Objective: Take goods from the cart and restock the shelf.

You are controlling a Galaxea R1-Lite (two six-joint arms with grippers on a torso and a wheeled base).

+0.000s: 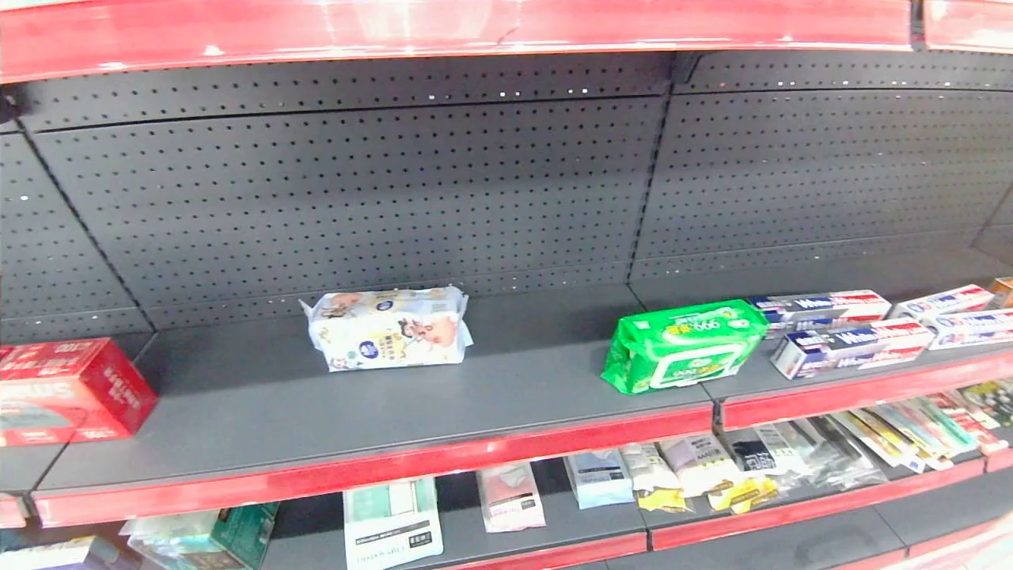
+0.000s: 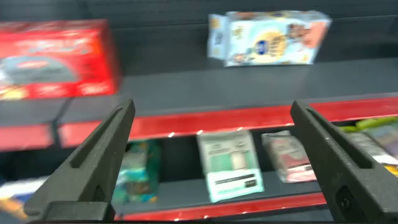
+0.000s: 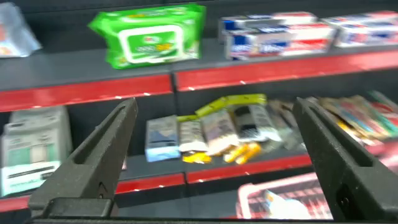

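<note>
Pegboard-backed store shelving stands before me. On it, the middle shelf [image 1: 261, 404] is thinly stocked: a white wipes pack [image 1: 388, 327] near centre, a green wipes pack [image 1: 682, 344] to its right, toothpaste boxes [image 1: 851, 336] just beyond, and a red box [image 1: 67, 390] at far left. My left gripper [image 2: 211, 109] and right gripper [image 3: 214, 102] hang before the shelf front, both sets of jaws wide apart and empty. Assessment: nothing is in hand. The next move calls for fetching goods from the pink basket [image 3: 280, 193] below my right gripper, likely the cart.
</note>
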